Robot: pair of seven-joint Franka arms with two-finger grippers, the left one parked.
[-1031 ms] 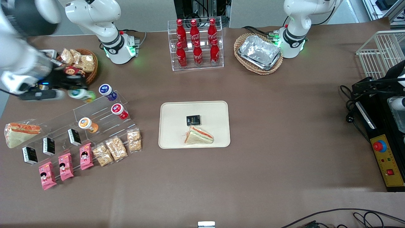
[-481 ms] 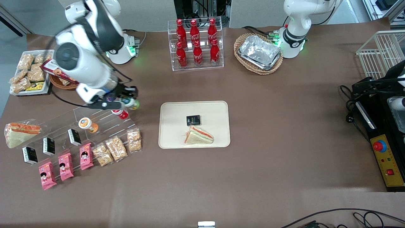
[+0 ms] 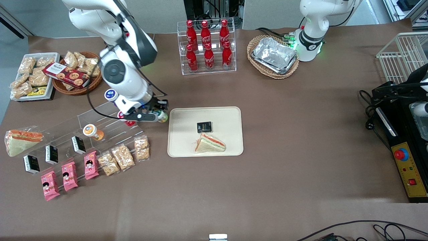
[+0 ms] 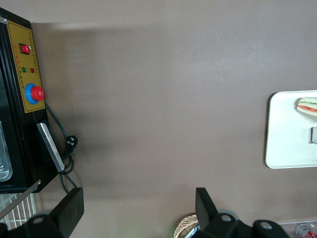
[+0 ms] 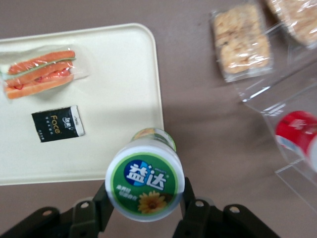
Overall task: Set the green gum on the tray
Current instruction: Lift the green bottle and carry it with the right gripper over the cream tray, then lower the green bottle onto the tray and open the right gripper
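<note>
My hand (image 5: 144, 197) grips the green gum (image 5: 145, 181), white lid with a green label, over the tray's (image 5: 119, 89) nine-o'clock rim.

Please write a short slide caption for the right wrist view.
The pincer holds the green gum above the edge of the tray.

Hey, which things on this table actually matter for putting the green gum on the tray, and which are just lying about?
Belongs to the job:
- green gum, held in the gripper at the tray's edge
- tray

Just lying about:
- sandwich and black packet on the tray
- orange-bodied bottle
- cola bottles
- foil trays
- pink snack packets
</note>
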